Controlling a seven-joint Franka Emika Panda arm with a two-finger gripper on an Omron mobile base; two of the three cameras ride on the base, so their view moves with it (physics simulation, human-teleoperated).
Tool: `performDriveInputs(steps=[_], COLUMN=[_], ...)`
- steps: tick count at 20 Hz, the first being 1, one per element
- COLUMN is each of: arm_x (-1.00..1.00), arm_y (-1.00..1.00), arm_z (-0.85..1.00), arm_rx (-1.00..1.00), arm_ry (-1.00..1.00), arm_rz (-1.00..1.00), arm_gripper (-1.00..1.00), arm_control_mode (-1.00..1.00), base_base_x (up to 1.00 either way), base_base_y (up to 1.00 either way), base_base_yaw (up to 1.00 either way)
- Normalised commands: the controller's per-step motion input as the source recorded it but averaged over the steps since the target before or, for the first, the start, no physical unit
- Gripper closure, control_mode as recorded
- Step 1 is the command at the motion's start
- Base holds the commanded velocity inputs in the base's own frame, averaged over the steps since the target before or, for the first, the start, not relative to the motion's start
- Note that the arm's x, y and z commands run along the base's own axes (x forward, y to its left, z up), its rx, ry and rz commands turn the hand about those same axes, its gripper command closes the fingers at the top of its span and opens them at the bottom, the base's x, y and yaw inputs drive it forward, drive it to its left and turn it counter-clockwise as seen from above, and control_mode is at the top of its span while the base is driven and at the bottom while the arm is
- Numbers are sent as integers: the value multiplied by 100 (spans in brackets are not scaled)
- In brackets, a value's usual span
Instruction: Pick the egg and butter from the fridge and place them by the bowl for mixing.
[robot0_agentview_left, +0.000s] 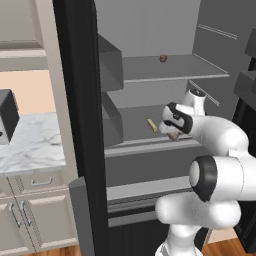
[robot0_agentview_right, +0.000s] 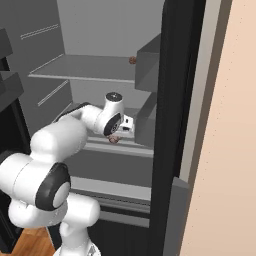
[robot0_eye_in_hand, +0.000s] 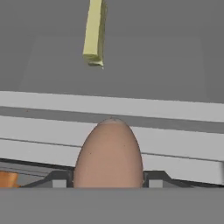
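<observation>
The egg (robot0_eye_in_hand: 109, 153) sits clamped between the fingers of the tool (robot0_agentview_left: 172, 134), at the front edge of the fridge's (robot0_agentview_left: 80, 100) middle shelf (robot0_agentview_left: 135, 120); in the hand view it rises directly from between the two finger tips, tapered end outward. In the right base view the same egg (robot0_agentview_right: 114, 140) shows just beneath the wrist, over the shelf's front lip. The butter (robot0_eye_in_hand: 94, 33) lies further back on that same shelf, beyond the tool and a little to one side of its line, well apart from the egg; its long axis runs roughly front to back, one end pointing toward the tool. In the left base view the butter (robot0_agentview_left: 151, 125) rests just beside the tool's white housing, toward the shelf's middle. A second brown ball (robot0_agentview_left: 163, 58) stands on the upper shelf near its rear edge. Judgement: the egg is secured and should be withdrawn clear of the shelf front; the butter remains to be fetched, and a grasp across its narrow width would suit. The marble table (robot0_agentview_left: 30, 145) lies left of the fridge door.
</observation>
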Motion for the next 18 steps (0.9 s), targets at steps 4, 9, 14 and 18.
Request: performDriveInputs(steps=[4, 9, 14, 18], arm_x=[-88, -89, -55, -53], arm_y=[22, 14, 18, 26], arm_z=[26, 19, 46, 53], arm_rx=[0, 0, 0, 0], arm_ry=[10, 9, 12, 5], arm_rz=[0, 0, 0, 0], arm_gripper=[100, 100, 100, 100], arm_control_mode=[-100, -100, -100, -100], base_base_x=[0, 0, 0, 0], base_base_y=[0, 0, 0, 0], base_base_yaw=[0, 0, 0, 0])
